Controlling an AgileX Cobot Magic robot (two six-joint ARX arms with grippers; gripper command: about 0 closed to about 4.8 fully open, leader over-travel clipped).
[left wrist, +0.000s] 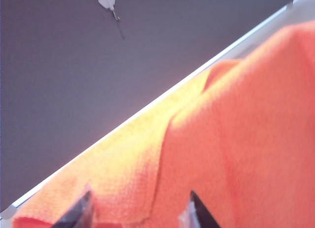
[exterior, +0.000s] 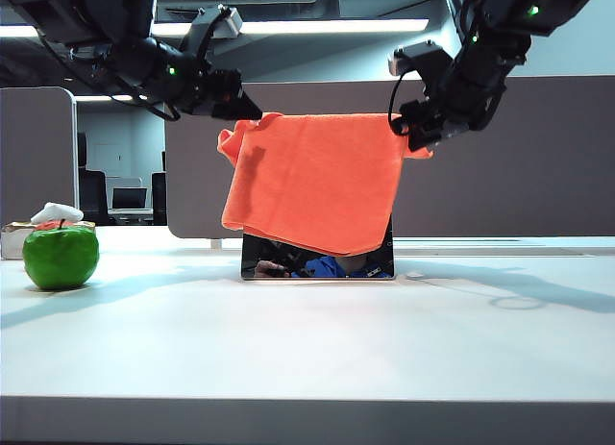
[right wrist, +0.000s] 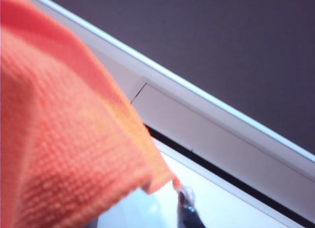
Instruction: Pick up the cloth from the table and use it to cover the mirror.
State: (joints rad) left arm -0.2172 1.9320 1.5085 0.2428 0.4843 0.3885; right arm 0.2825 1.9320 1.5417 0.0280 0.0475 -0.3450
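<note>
Far left on the table (exterior: 307, 358) you've got a green apple (exterior: 61, 256), right in front of a tissue box. Your left gripper (exterior: 252, 110) is up high with its jaws about half open, and the cloth's (exterior: 312, 181) top left corner sits bunched between the fingertips (left wrist: 78, 214). The cloth hangs stretched over the mirror (exterior: 317, 259), only its bottom strip peeking out. Your right gripper (exterior: 415, 137) has its jaws part open around the top right corner.

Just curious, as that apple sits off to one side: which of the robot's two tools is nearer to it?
Left. The left tool is above and right of the green apple; the right tool is far across, beyond the cloth.
</note>
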